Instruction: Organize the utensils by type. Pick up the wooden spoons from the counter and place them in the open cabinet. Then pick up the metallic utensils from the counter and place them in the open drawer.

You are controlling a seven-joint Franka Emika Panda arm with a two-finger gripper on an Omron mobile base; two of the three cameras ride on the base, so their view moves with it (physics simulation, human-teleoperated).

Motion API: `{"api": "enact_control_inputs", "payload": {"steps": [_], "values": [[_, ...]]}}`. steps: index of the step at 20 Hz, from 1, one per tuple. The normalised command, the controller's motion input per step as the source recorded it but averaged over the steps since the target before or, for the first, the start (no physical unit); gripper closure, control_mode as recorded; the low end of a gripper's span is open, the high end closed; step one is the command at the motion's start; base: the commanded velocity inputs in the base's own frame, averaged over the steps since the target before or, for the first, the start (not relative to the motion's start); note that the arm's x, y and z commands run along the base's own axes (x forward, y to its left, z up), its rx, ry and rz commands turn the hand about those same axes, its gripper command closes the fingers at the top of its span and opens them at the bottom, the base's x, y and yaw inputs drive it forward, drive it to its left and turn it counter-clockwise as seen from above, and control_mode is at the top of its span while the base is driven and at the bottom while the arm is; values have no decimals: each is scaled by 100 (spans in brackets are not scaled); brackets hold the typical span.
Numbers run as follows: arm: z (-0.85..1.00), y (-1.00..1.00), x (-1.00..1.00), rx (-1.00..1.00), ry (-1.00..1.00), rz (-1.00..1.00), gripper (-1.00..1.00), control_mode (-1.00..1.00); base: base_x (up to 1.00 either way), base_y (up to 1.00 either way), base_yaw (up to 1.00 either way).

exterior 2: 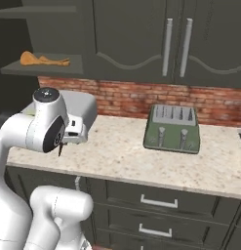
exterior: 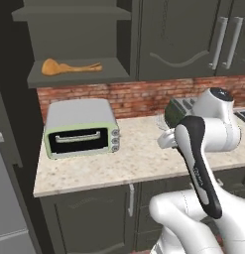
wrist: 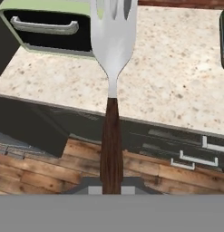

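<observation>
The counter [exterior: 119,168] spans the middle of both base views, beige speckled stone over dark fronts, with a pale green toaster oven [exterior: 82,128] at the left of the left base view and a green toaster [exterior 2: 171,128] right of centre in the right base view. Above it, at the upper left of both base views, the open cabinet [exterior: 77,77] already carries the wooden spoons [exterior: 69,67] on its shelf, lying overlapped so that I cannot separate one from the other. The gripper [wrist: 112,192] is clenched on a fork [wrist: 112,54] with a silver head and a dark brown handle (the handle runs straight up the hand view from the bottom edge, tines cut off by the top edge). Its long axis points away from the hand, over the counter edge toward the toaster oven. In my judgement the fork belongs in the open drawer, but no pulled-out drawer is clear in any view; the closed fronts with silver pulls [exterior 2: 158,201] sit below the counter, lower right. The knife cannot be made out. In the base views the arm's own links partly hide the fingers.
</observation>
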Motion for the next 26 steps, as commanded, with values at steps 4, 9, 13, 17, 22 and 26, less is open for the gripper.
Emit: {"api": "enact_control_inputs", "payload": {"steps": [4,9,13,17,22,26], "values": [[0,0,0,0,0,0,100,100,-61,-37,-31],[0,0,0,0,0,0,100,100,-37,-36,-39],[0,0,0,0,0,0,100,100,0,-65,-61],[0,0,0,0,0,0,100,100,0,-67,-66],[0,0,0,0,0,0,100,100,0,-73,-66],[0,0,0,0,0,0,100,100,0,-72,-67]]}}
